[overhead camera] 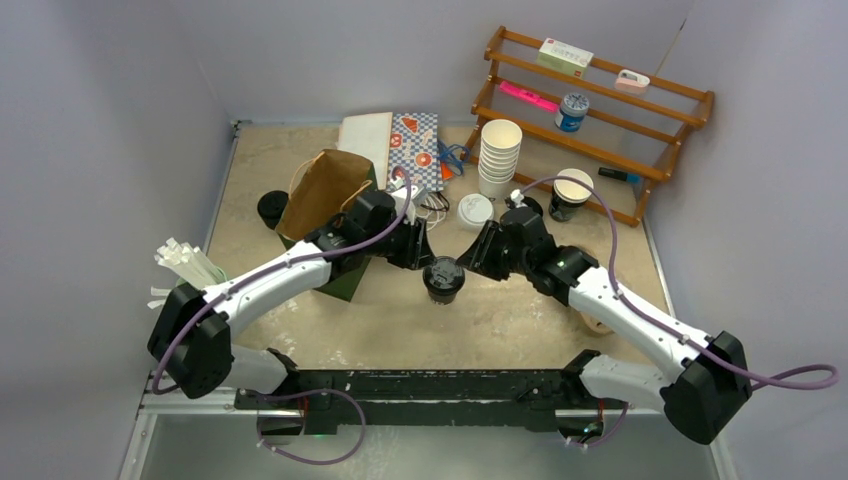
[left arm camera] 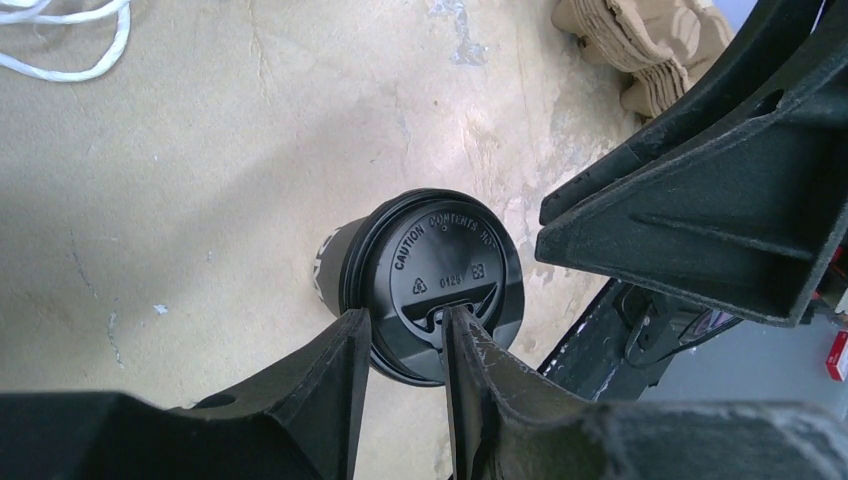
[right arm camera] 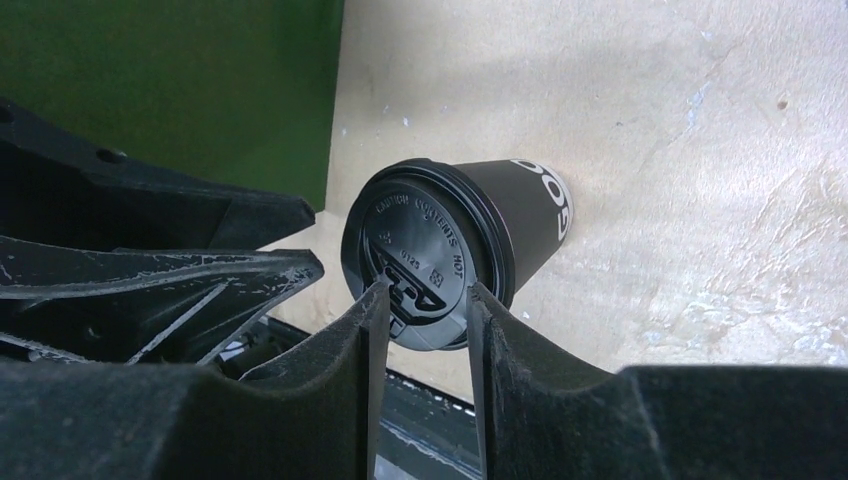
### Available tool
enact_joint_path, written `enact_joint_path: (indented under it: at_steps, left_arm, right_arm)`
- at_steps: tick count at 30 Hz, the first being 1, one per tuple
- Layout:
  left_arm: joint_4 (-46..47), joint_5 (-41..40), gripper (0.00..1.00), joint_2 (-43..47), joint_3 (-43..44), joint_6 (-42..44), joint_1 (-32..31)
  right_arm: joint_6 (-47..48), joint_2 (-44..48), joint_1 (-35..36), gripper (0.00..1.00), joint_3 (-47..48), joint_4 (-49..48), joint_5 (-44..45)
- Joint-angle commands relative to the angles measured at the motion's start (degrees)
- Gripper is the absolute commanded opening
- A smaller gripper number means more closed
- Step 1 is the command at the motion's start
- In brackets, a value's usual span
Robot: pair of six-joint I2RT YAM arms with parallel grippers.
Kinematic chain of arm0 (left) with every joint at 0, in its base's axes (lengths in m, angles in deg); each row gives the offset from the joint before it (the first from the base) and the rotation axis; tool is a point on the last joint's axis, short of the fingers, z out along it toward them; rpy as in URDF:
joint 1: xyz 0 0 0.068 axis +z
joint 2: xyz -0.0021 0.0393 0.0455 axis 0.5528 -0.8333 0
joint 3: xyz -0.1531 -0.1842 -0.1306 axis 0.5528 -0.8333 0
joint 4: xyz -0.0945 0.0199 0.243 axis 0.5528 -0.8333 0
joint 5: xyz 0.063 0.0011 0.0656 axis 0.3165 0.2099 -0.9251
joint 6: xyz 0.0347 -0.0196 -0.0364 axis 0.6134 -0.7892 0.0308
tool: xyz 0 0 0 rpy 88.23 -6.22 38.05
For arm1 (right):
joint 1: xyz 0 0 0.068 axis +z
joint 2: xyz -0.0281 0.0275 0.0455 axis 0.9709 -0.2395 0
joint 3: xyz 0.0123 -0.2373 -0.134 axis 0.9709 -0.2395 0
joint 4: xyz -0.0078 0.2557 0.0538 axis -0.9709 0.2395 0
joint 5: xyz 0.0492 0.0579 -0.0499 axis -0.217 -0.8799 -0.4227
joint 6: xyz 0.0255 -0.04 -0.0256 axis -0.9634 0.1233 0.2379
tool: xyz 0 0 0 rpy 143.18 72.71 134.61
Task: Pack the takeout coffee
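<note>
takeout coffee (overhead camera: 443,279) upright, between both end effectors (left arm camera: 405,315) (right arm camera: 427,292)

Takeout coffee (left arm camera: 430,260) rim partly behind left gripper (left arm camera: 407,318)

On the takeout coffee's black lid (left arm camera: 435,280) I read "CAUTION CONTENTS HOT", arcing nine to two o'clock; "0125" at centre.
</note>
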Motion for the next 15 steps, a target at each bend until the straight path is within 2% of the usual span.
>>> enact_joint_path:
  at_steps: [1, 4, 8, 15]
  left_arm:
    - [0.5, -0.2, 0.35, -0.8, 2.8, 1.9, 0.2]
    - [0.2, -0.2, 0.35, -1.3, 3.2, 2.2, 0.2]
    - [0.3, 0.4, 0.35, -2.2, 3.4, 2.3, 0.2]
    - [0.5, 1.2, 0.35, -3.3, 3.5, 2.6, 0.2]
  right_arm:
    - [-3.8, -0.5, 0.9, 0.36, -0.3, 1.6, 1.9]
    - [-4.6, -0.6, 1.2, 0.36, -0.7, 1.5, 1.8]
    - [-5.2, -0.6, 1.3, 0.30, -1.6, 0.6, 1.7]
    - [-5.7, -1.0, 1.4, 0.29, -2.7, 0.8, 1.7]
